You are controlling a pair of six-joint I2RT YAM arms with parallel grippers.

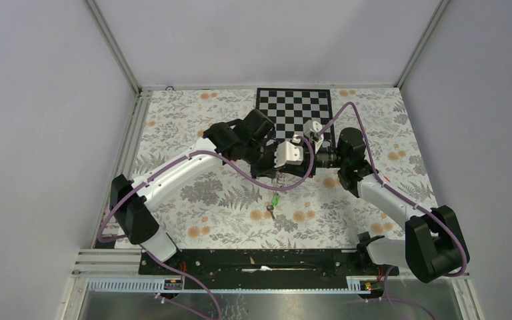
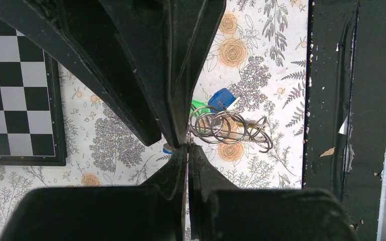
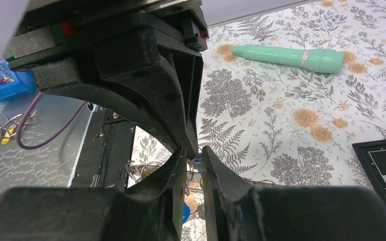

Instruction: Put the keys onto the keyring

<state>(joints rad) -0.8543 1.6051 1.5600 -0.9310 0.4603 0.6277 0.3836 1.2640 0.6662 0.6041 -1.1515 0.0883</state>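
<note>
Both grippers meet above the middle of the floral table. My left gripper (image 1: 275, 172) (image 2: 187, 146) is shut, and a thin wire of the silvery keyring (image 2: 222, 126) is pinched at its tips. The ring's loops spread out just beyond the tips. A blue key (image 2: 221, 98) and a green key (image 2: 199, 105) (image 1: 275, 199) sit by the loops. My right gripper (image 1: 283, 169) (image 3: 194, 150) comes in from the opposite side. Its jaws stand a narrow gap apart, open around the head of another blue key (image 3: 197, 159) (image 2: 167, 149), just beside the left tips.
A checkerboard (image 1: 295, 107) (image 2: 15, 90) lies at the back of the table. A long mint-green piece (image 3: 289, 56) lies on the cloth, seen in the right wrist view. The black base rail (image 2: 331, 90) runs along the near edge. A blue bin (image 3: 5, 85) stands off the table.
</note>
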